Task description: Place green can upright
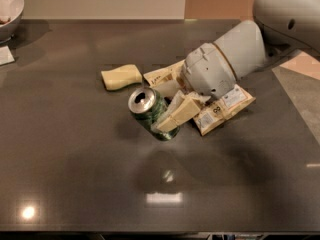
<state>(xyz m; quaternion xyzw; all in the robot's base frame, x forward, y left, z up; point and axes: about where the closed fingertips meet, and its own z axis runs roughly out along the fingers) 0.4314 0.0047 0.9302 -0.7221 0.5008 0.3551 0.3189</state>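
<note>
The green can (148, 113) is a dark-green drink can with pale markings. Its silver top faces up and left toward the camera, so it is tilted. My gripper (164, 113) is shut on the can's body from the right, with one cream finger (179, 115) lying across its side. The can hangs a little above the dark table (75, 164), with its shadow below it. The grey wrist (210, 71) reaches in from the upper right.
A brown-and-white snack bag (225, 109) lies just right of the gripper, partly under the wrist. A pale yellow sponge-like piece (121, 77) lies up and left of the can. A white bowl (9, 9) and a white card (5, 56) sit at the far left.
</note>
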